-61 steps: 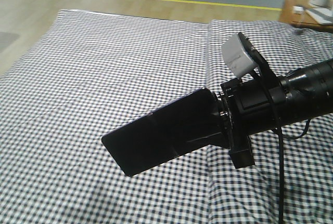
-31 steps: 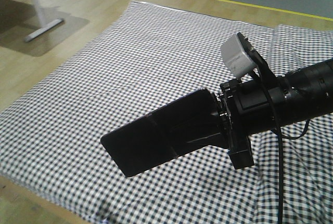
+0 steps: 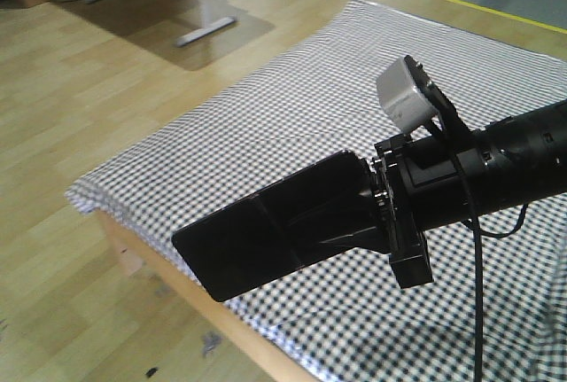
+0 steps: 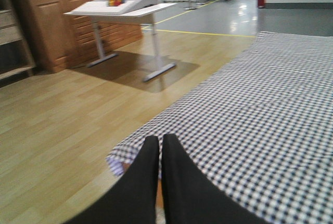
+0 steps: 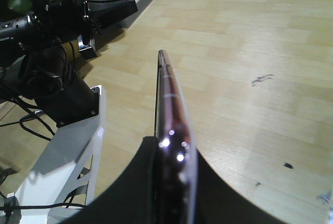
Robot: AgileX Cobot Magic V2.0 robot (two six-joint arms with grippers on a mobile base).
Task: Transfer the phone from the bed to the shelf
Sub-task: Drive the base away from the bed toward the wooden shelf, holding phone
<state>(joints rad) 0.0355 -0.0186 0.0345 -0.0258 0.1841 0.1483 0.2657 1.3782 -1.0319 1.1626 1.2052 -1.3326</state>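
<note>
Carry leg, go gentle

Right gripper (image 3: 332,222) clamps one end of the phone (image 3: 257,240), body jutting to 8 o'clock over the bed (image 3: 292,125); left gripper (image 4: 160,177) pinched closed, empty. Swing slow, it could slip.

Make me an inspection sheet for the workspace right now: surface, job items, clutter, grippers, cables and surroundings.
Surface: bed, covered in creased black-and-white checked cloth, one corner in view.
Job's things: phone is held in the air above the bed's edge, off the cloth; shelf not clearly in view.
Clutter: nothing seen on the bed.
Grippers: right gripper, jaws shut on one end of the phone; left gripper, jaws shut and empty.
Cables: black cable hangs loose behind the right gripper.
Surroundings: wooden floor, white desk, brown cabinets.
</note>
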